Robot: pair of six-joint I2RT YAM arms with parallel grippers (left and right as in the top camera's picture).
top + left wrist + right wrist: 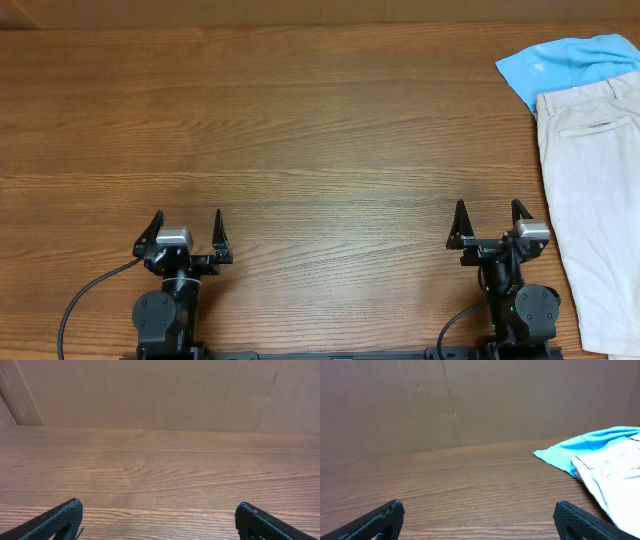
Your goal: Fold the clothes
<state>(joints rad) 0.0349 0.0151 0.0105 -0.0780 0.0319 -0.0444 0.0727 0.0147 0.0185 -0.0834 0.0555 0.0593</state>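
A wood-grain surface [300,120] fills the overhead view, bare across its middle and left. Behind it, both wrist views show a plain brown backdrop [150,390] that looks like cardboard, with creases and a seam.

The white shorts [590,190] lie flat at the far right edge, waistband toward the back and a welt pocket showing. They run partly out of frame on the right. Their top end rests on a light blue shirt [565,62], which sticks out behind and to the left of them.

The left claw [188,214] and the right claw [488,205] sit at the near edge, well apart. Each has its jaws spread wide and holds nothing. The right claw is near the shorts but not touching them, and the left claw is far from them.

Folding appears not yet begun, so the step in hand is the first reach. The next move likely calls for the right arm to take an edge of the shorts and draw them toward the open middle, off the shirt, where both arms can work. The risk is pinching the blue shirt along with the waistband.
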